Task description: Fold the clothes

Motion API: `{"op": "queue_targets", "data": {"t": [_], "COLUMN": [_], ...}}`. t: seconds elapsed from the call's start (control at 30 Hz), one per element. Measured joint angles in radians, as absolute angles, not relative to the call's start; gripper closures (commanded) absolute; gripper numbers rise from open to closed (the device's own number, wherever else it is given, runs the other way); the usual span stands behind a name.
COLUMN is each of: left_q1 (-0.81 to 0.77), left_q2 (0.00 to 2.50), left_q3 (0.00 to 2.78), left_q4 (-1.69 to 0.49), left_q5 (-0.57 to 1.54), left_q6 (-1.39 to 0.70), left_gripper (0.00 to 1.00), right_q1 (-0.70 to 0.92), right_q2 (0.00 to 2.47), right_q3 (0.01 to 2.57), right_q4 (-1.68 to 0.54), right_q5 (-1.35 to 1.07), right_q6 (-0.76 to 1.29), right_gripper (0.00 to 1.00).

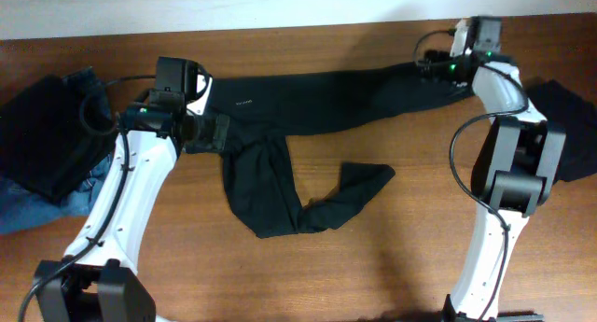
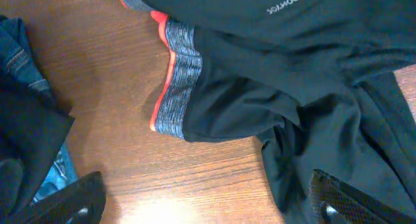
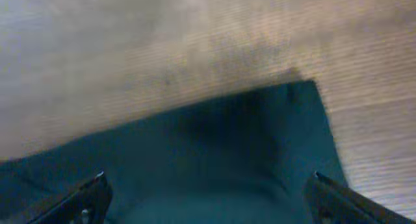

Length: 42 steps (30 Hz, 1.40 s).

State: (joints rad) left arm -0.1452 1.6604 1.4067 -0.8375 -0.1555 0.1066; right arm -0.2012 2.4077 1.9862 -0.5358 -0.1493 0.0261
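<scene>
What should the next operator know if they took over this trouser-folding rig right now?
Left gripper: open, near the grey waistband.
Right gripper: open, above the straight leg at its end.
Black trousers lie on the table; the bunched leg is twisted mid-table.
Done: no fold visible.
Left: straighten the bunched leg, then fold.

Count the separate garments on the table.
4. Black trousers mid-table; a black garment at far left, lying over blue denim jeans; another dark garment at the far right edge. The left pile may hide more.
</scene>
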Motion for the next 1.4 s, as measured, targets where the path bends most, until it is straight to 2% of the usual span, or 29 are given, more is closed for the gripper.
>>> {"op": "queue_targets", "data": {"t": [0.17,0.33,0.6,0.73,0.97,1.4], "left_q1": [-0.091,-0.028,-0.018,-0.018,-0.018,-0.018], "left_q2": [1.660,1.665,1.724,1.744,1.745,1.745], "left_q3": [1.406,1.404,1.404,1.402,1.400,1.399], "left_q4": [-0.842,-0.842,-0.829,-0.819,-0.796,-0.797], "left_q5": [-0.153,-0.143,-0.111,-0.107,-0.107,-0.104], "left_q6": [0.107,0.107,0.107,0.107,0.107,0.106], "left_gripper": [0.01,0.01,0.01,0.01,0.01,0.01], "right_q1": [-0.199,-0.186,-0.143,-0.116,-0.021,0.073], "right_q2": [2.375,2.294,2.243,2.243,2.244,2.245], "right_q3": [2.137,2.276,2.299,2.266,2.101,1.715], "right_q4": [-0.739,-1.058,-1.486,-1.610,-1.642,-1.388], "right_q5": [-0.160,-0.167,-0.172,-0.172,-0.176,-0.258], "right_q6": [0.025,0.000,-0.083,-0.113,-0.148,-0.142], "right_gripper": [0.01,0.01,0.01,0.01,0.01,0.01]}}
